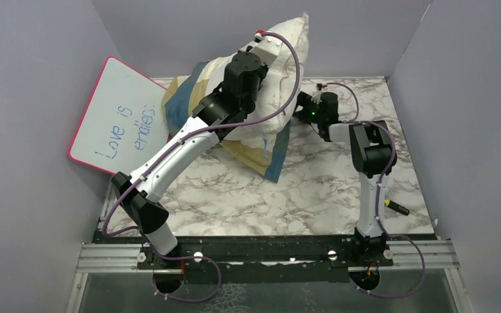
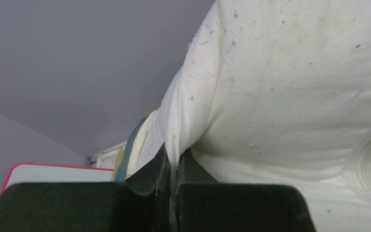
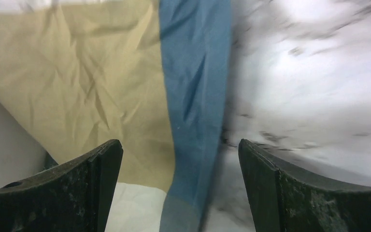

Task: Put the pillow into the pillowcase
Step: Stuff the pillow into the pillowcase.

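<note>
The white pillow [image 1: 287,49] stands tilted up at the back of the table, its lower part inside the checked blue, tan and cream pillowcase [image 1: 189,98]. My left gripper [image 1: 256,57] is shut on a pinched fold of the pillow [image 2: 280,87], holding it raised; the fold runs between the jaws in the left wrist view [image 2: 176,166]. My right gripper [image 1: 300,106] is open beside the pillowcase's right edge. In the right wrist view its fingers [image 3: 101,164] straddle the blue edge strip [image 3: 195,96] and tan block [image 3: 87,82] without touching them.
A pink-rimmed whiteboard [image 1: 121,117] with writing leans against the left wall. A black and yellow marker [image 1: 396,207] lies on the marble tabletop [image 1: 313,195] at the right. Grey walls close in at the back and sides.
</note>
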`<move>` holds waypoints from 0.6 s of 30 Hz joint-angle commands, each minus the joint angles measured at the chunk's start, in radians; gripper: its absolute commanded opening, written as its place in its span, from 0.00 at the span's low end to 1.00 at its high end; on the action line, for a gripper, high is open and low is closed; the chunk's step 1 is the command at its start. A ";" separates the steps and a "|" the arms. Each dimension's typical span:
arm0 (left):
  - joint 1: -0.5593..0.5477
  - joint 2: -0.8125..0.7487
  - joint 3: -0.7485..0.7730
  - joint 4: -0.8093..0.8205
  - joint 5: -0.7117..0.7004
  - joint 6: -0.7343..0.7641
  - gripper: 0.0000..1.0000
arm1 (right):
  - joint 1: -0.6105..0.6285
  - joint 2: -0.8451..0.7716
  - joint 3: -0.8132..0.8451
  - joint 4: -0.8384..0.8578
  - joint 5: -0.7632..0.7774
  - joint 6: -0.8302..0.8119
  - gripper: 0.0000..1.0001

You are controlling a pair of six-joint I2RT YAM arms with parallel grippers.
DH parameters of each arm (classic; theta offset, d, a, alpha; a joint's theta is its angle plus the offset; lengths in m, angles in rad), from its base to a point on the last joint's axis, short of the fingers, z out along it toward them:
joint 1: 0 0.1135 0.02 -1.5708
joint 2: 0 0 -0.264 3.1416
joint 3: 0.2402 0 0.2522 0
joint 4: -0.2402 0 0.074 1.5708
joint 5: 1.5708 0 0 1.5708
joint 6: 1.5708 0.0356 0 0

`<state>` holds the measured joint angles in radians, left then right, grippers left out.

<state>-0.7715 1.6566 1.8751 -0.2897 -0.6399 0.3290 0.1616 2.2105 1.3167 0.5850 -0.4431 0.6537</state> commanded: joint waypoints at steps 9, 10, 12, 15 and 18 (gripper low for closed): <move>0.000 -0.070 0.037 0.134 -0.069 0.037 0.00 | 0.256 0.212 0.213 0.232 -0.021 0.028 0.91; 0.000 -0.070 0.028 0.136 -0.071 0.035 0.00 | 0.266 0.223 0.233 0.213 -0.012 0.024 0.88; 0.001 -0.077 0.007 0.146 -0.072 0.032 0.00 | 0.274 0.237 0.251 0.220 -0.016 0.051 0.67; 0.001 -0.095 -0.040 0.182 -0.085 0.042 0.00 | 0.271 0.186 0.212 0.224 -0.016 0.106 0.03; 0.001 -0.117 -0.093 0.224 -0.085 0.037 0.00 | 0.248 0.039 0.078 0.302 -0.061 0.118 0.00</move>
<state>-0.7727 1.6367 1.8179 -0.2363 -0.6567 0.3389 0.4454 2.4069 1.5139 0.7849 -0.4641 0.7326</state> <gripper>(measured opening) 0.027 0.020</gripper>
